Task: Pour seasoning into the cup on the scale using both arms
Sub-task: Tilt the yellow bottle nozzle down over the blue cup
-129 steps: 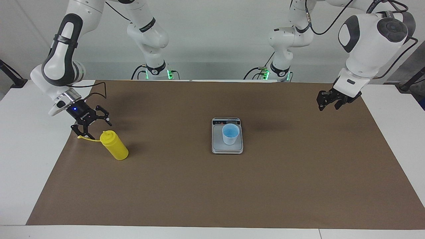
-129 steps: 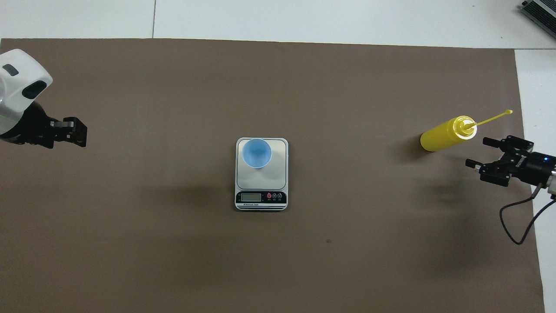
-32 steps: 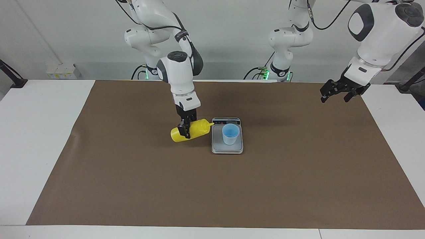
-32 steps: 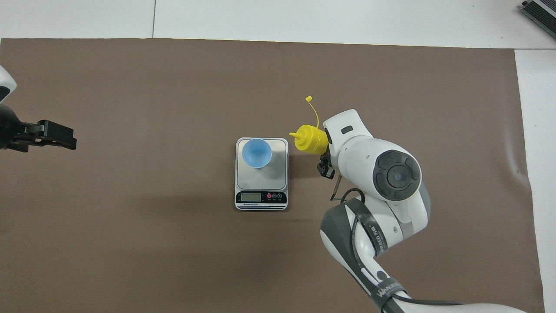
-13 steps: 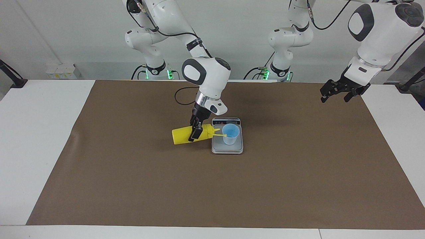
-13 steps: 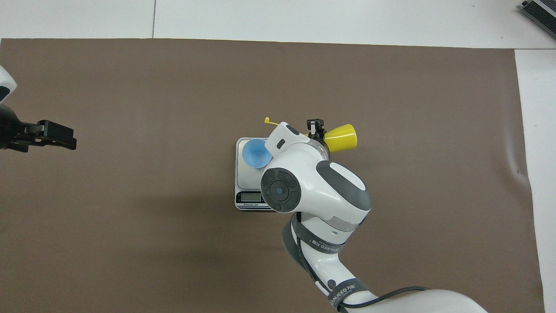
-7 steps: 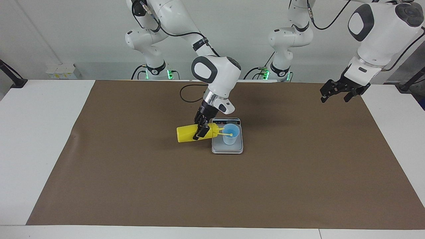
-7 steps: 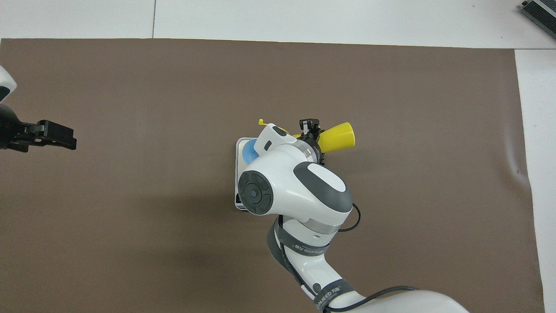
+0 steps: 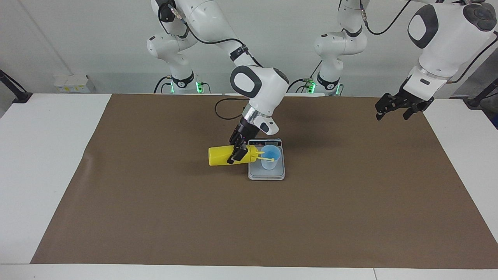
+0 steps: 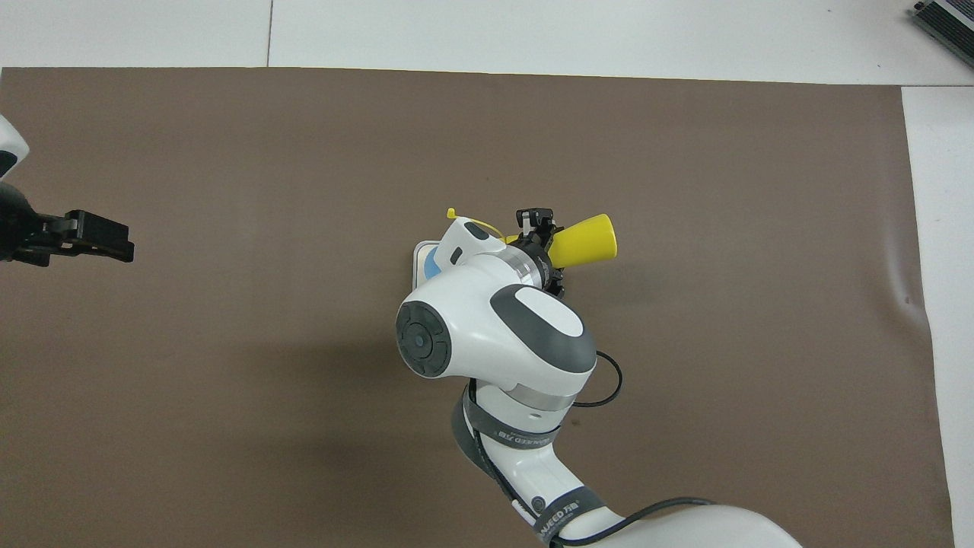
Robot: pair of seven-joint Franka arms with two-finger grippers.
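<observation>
Seasoning [image 9: 221,154]: soft, light squeeze btl, pinched mid-body by right gripper [image 9: 238,152], nozzle over cup [image 9: 270,157]; left gripper [image 9: 397,106] spread, waiting.

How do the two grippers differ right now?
The right gripper is shut on the yellow bottle, holding it on its side with the nozzle at the blue cup on the scale. The left gripper is open and holds nothing. The right one works at the middle of the table; the left one waits over the mat's edge at its own end. Both are black two-finger grippers on white arms.
</observation>
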